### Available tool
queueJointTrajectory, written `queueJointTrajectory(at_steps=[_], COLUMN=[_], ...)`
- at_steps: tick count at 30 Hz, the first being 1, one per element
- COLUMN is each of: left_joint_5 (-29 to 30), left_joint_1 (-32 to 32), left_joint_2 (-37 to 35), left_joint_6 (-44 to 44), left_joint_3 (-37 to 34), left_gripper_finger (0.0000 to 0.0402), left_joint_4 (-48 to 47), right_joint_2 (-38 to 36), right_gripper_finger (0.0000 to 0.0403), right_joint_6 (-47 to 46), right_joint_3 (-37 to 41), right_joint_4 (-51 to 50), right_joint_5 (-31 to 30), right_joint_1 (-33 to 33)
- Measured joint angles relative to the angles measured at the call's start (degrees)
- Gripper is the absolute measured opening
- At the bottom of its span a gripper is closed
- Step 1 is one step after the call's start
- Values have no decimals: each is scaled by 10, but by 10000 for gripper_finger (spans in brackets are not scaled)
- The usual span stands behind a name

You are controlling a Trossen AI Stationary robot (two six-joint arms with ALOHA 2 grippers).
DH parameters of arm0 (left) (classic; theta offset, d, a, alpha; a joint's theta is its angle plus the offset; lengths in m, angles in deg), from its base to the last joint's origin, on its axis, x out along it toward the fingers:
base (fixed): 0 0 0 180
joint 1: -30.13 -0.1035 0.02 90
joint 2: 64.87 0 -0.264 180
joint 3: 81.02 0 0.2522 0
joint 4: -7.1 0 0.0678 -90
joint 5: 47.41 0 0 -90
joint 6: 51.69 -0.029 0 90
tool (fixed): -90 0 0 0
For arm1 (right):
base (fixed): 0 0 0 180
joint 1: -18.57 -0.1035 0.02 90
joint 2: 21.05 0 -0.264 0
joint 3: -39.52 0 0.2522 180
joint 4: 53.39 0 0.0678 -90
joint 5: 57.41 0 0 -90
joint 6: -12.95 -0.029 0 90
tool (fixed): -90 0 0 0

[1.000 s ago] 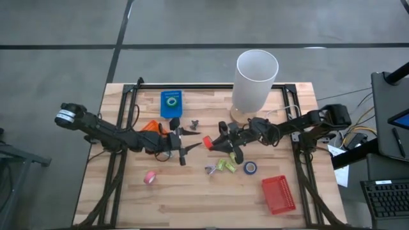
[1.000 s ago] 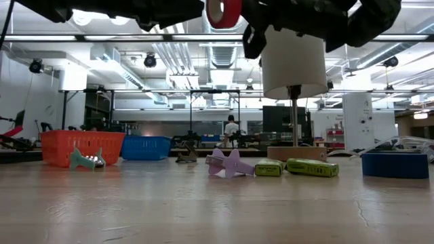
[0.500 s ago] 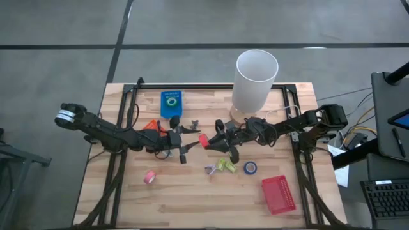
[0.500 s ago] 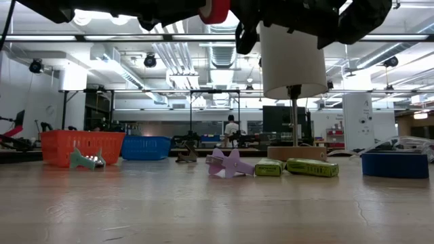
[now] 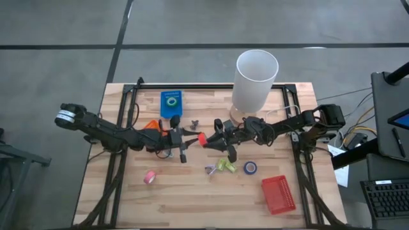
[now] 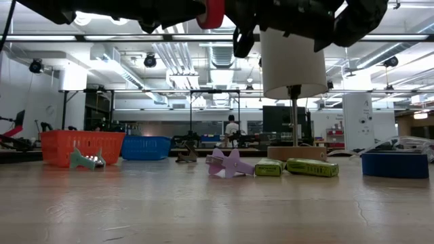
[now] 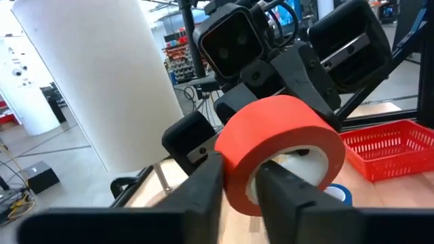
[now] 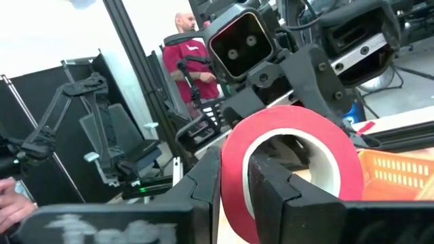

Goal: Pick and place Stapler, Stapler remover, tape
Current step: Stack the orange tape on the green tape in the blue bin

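Observation:
A red tape roll (image 5: pixel 200 138) hangs in the air over the table's middle, between my two grippers; it also shows at the top of the low view (image 6: pixel 212 12). My left gripper (image 5: pixel 190 137) reaches it from the table's left and my right gripper (image 5: pixel 211 138) from the right, and both are shut on it. A blue tape roll (image 5: pixel 250 167) and a pink tape roll (image 5: pixel 149 176) lie flat on the wood. A purple stapler remover (image 5: pixel 209 169) and yellow-green staplers (image 5: pixel 225 165) lie near the blue roll. My left gripper pinches the red roll's wall (image 7: pixel 239 177), one finger (image 7: pixel 281 196) in the hole and the other finger (image 7: pixel 203 186) outside. It comes level from the table's left. The roll is lifted clear, standing on edge. My right gripper pinches the wall on the roll's opposite side (image 8: pixel 234 177), one finger (image 8: pixel 271 186) inside the hole and the other finger (image 8: pixel 203 179) outside. It comes level from the table's right, and the roll is clear of the table.
A tall white cylinder (image 5: pixel 255 80) stands at the far edge, behind the right arm. A blue box (image 5: pixel 170 108) with a green roll on it sits far left, and a red basket (image 5: pixel 278 193) near right. An orange thing (image 5: pixel 151 126) lies under the left arm.
My right gripper has carried the red roll toward the table's left, up to my left gripper. The roll's wall now sits between the left fingers. The things on the table have not moved.

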Motion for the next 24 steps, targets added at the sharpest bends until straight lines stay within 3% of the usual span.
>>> queueJointTrajectory(at_steps=[2, 9, 13, 18, 24], left_joint_5=[-7, -6, 0, 22, 65], left_joint_1=[0, 0, 0, 0, 0], left_joint_2=[0, 0, -4, -5, -9], left_joint_6=[-2, -2, 6, 18, 38], left_joint_3=[0, 0, 0, 0, 0], left_gripper_finger=[37, 44, 63, 38, 37], left_joint_4=[0, -7, -33, -71, -120], right_joint_2=[0, 0, -5, -8, -19], right_gripper_finger=[52, 64, 95, 147, 197], right_joint_6=[0, -18, -18, -19, -9], right_joint_3=[0, 0, 0, 1, 1], right_joint_4=[-3, -14, -54, -97, -188], right_joint_5=[0, 3, 5, 5, 5], right_joint_1=[0, 0, 0, 12, 33])
